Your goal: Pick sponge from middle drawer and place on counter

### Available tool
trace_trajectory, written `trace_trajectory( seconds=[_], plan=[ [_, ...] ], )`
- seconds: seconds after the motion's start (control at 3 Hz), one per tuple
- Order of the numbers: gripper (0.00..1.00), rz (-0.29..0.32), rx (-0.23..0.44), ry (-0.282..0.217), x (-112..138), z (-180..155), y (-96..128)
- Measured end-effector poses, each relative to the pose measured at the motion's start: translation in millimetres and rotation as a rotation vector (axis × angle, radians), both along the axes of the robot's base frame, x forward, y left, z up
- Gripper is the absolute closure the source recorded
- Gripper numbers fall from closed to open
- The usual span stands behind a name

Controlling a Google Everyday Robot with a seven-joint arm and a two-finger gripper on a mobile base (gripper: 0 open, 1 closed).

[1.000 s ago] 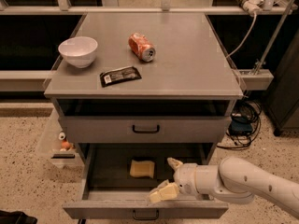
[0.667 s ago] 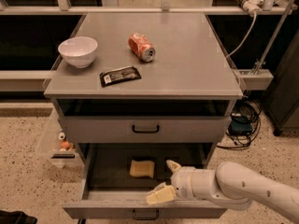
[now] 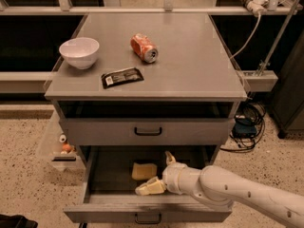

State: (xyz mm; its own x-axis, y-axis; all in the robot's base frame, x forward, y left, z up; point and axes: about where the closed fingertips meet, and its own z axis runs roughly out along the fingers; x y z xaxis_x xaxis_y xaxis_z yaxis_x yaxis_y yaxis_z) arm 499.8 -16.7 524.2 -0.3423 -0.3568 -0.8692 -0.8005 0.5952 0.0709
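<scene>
Nearest to you is the middle drawer (image 3: pixel 95 213), a wide shallow grey metal tray with a dark inside and a small black handle on its front. It stands pulled out at the bottom of the cabinet. Your white arm reaches into that drawer from the right. The gripper (image 3: pixel 159 173) is over the drawer's floor, its two pale-yellow fingers (image 3: pixel 148 188) spread wide and pinching nothing. The sponge (image 3: pixel 144 171), a small pale-yellow soft block with rounded corners, lies flat on the drawer floor near the middle. It is just left of the gripper, with one fingertip in front of it and the other at its right. You cannot tell whether either fingertip touches it.

Directly above the drawer is a like grey drawer front (image 3: pixel 190 132), closed. Above that lies the counter (image 3: pixel 194 65), the flat matte-grey cabinet top. On it, up and left of the drawer, a black rectangular packet (image 3: pixel 122 77) lies near the front edge. Farther back a white ceramic bowl (image 3: pixel 79 52) stands upright at the left, and an orange soda can (image 3: pixel 144 47) lies on its side.
</scene>
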Motion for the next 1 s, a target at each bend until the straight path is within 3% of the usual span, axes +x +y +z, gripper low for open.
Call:
trace_trajectory(
  seconds=[0.33,1.0],
  plan=[
    [0.0,-0.102,-0.129,-0.092,46,-15,-17],
    [0.0,-0.062,-0.14,-0.11,58,-55,8]
  ],
)
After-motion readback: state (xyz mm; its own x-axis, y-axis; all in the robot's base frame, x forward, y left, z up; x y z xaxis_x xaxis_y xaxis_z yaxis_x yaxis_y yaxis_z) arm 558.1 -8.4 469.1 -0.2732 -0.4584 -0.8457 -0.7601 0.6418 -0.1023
